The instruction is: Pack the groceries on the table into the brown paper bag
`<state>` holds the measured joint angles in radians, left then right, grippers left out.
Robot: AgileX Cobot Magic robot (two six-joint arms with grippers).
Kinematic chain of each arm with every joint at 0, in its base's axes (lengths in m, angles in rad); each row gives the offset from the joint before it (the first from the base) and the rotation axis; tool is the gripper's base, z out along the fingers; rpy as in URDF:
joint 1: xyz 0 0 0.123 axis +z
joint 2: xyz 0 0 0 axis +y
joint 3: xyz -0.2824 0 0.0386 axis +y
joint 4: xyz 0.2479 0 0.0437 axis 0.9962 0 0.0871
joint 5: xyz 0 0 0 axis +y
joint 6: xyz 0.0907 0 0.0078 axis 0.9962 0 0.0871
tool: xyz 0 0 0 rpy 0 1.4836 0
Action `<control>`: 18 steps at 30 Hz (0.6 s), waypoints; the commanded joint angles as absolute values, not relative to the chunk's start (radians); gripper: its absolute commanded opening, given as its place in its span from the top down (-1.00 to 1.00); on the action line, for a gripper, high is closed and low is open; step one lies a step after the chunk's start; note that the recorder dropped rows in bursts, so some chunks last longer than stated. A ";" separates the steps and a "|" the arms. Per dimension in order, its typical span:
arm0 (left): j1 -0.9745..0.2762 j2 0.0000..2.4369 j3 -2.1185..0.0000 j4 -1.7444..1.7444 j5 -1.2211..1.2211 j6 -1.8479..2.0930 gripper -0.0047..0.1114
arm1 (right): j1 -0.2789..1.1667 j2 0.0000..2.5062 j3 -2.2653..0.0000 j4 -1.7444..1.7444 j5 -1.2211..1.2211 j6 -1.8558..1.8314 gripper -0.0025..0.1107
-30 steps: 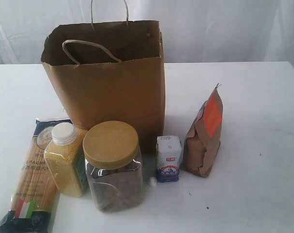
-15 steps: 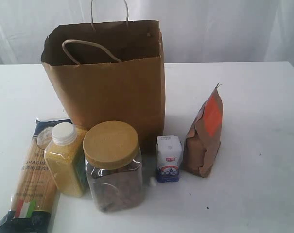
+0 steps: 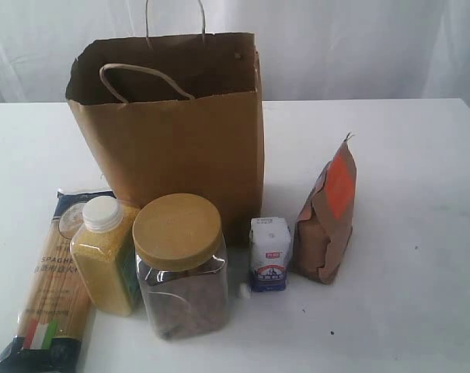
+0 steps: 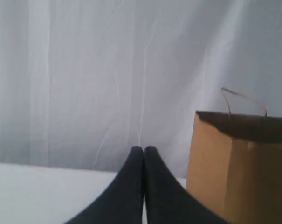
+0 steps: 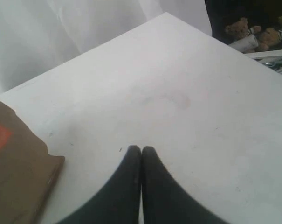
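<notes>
The brown paper bag (image 3: 172,124) stands open at the back of the white table (image 3: 405,155). In front of it, from left to right, are a spaghetti packet (image 3: 52,287) lying flat, a yellow-grain bottle (image 3: 106,256), a clear tan-lidded jar (image 3: 180,264), a small white-blue carton (image 3: 269,252) and a brown orange-labelled pouch (image 3: 328,217). Neither arm appears in the exterior view. My left gripper (image 4: 143,150) is shut and empty, with the bag (image 4: 243,163) beside it. My right gripper (image 5: 141,150) is shut and empty above bare table, the pouch (image 5: 15,172) off to one side.
A white curtain (image 3: 335,39) hangs behind the table. A small white cap-like object (image 3: 245,291) lies between the jar and the carton. Past the table's far corner in the right wrist view are stuffed toys (image 5: 252,35) on a dark background.
</notes>
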<state>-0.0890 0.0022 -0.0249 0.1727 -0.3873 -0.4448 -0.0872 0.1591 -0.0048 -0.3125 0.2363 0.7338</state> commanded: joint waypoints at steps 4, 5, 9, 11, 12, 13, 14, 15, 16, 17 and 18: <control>-0.094 0.046 -0.291 0.075 -0.457 0.074 0.92 | -0.091 0.154 0.000 -0.307 0.239 0.774 0.96; -0.094 0.070 -0.326 0.029 -0.466 0.142 0.92 | -0.091 0.154 0.000 -0.307 0.239 0.777 0.96; -0.094 0.221 -0.484 -0.043 -0.584 0.259 0.92 | -0.091 0.154 0.000 -0.307 0.239 0.819 0.96; -0.094 0.309 -0.552 -0.043 -0.611 0.259 0.92 | -0.091 0.154 0.000 -0.307 0.239 0.819 0.96; -0.094 0.355 -0.590 -0.043 -0.606 0.250 0.92 | -0.091 0.154 0.000 -0.307 0.239 0.819 0.96; -0.094 0.393 -0.619 -0.043 -0.596 0.236 0.92 | -0.091 0.154 0.000 -0.307 0.239 0.819 0.96; -0.094 0.442 -0.652 -0.043 -0.579 0.223 0.92 | -0.091 0.154 0.000 -0.307 0.239 0.819 0.96; -0.094 0.491 -0.683 -0.043 -0.546 0.212 0.92 | -0.091 0.154 0.000 -0.307 0.239 0.819 0.96; -0.094 0.530 -0.712 -0.043 -0.510 0.209 0.92 | -0.091 0.154 0.000 -0.307 0.239 0.819 0.96; -0.094 0.578 -0.740 -0.043 -0.450 0.209 0.92 | -0.091 0.154 0.000 -0.307 0.239 0.819 0.96; -0.094 0.624 -0.769 -0.038 -0.367 0.209 0.92 | -0.091 0.154 0.000 -0.307 0.239 0.819 0.96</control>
<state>-0.0890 0.5152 -0.7015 -0.0344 -0.5195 0.2234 -0.0872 0.1591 -0.0048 -0.3044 0.2363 0.8120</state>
